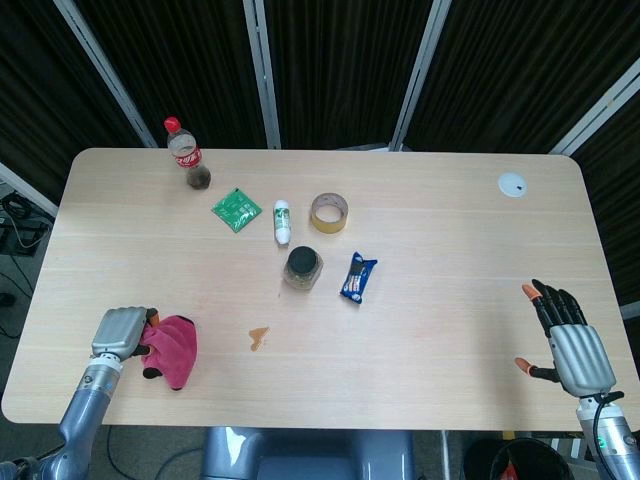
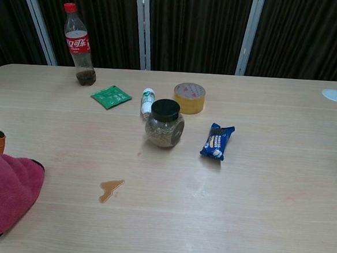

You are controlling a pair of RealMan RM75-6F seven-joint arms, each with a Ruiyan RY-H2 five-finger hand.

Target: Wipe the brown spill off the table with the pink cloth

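Head view is filled by a broad, pale wood-grain table (image 1: 450,240) with rounded corners, taken here as the landmark. At its front left edge the pink cloth (image 1: 172,349), a soft, rumpled terry bundle with a dark trim, is bunched up and gripped by the metallic left hand (image 1: 122,332), whose fingers are curled into the fabric; in the chest view the cloth (image 2: 7,189) hangs in thick folds at the table's left border. Off the table's front right corner the right hand (image 1: 570,345) is held with its dark, orange-tipped fingers spread apart and nothing in it. At the table's back left edge a clear plastic cola bottle (image 1: 187,156) with a red cap and a little dark liquid is seen upright. Toward the table's middle a squat glass jar (image 2: 164,123) with a black lid and grainy greenish contents is set, and behind it a tan ring of tape (image 2: 189,98) lies flat. To the jar's right a glossy blue snack packet (image 2: 216,141) is laid; behind the jar's left, a small white tube (image 2: 147,101) and a flat green sachet (image 2: 111,96). The brown spill (image 2: 110,189), a thin irregular puddle, sits on the table's front left part, apart from the cloth, unwiped. A small white disc (image 1: 512,184) is seen near the back right corner.
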